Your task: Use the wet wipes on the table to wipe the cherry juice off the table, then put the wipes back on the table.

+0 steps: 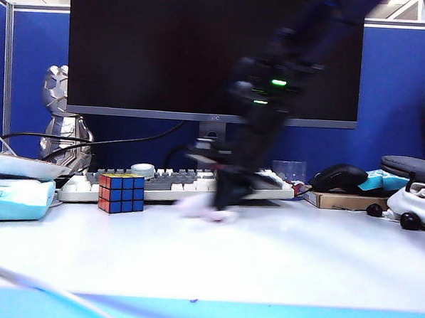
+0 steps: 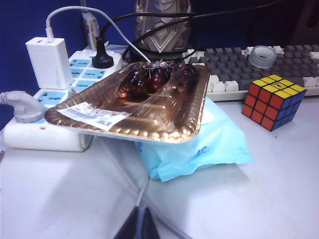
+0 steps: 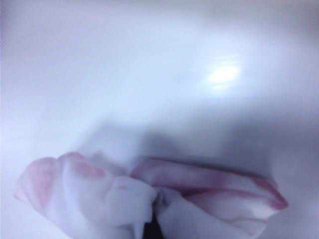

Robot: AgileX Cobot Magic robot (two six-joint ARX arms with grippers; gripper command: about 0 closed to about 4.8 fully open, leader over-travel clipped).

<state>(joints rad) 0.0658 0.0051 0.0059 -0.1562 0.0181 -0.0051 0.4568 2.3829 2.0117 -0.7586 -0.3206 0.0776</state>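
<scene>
Across the back of the table [image 1: 278,262], seen from the exterior view, a grey keyboard [image 1: 168,182] runs under a big dark monitor [image 1: 168,50], with a Rubik's cube [image 1: 121,192] standing in front of its left end and a pale blue packet [image 1: 14,198] lying at the far left. Off to the right sit a black mouse [image 1: 338,176] and two black balls on a white pouch. The right arm, blurred, reaches down in front of the keyboard, and the right gripper [image 1: 221,202] presses the wet wipes [image 1: 206,211] against the tabletop just below the keys; one tiny speck of cherry juice [image 1: 193,299] shows near the blue front edge, well apart from the wad. From the left wrist view, a gold foil tray [image 2: 164,122] holding wrapped cherries rests tilted on a white power strip [image 2: 45,134] and on the blue packet [image 2: 199,149], the cube [image 2: 273,101] stands beside the keyboard [image 2: 239,62], and the left gripper [image 2: 138,226] hangs low over bare table with its dark fingertips pressed together, holding nothing. From the right wrist view, soft with blur, the wet wipes [image 3: 149,194] fill the foreground, white with pink stains, pinched in the closed right gripper [image 3: 152,230] and lying on the white table [image 3: 149,64].
</scene>
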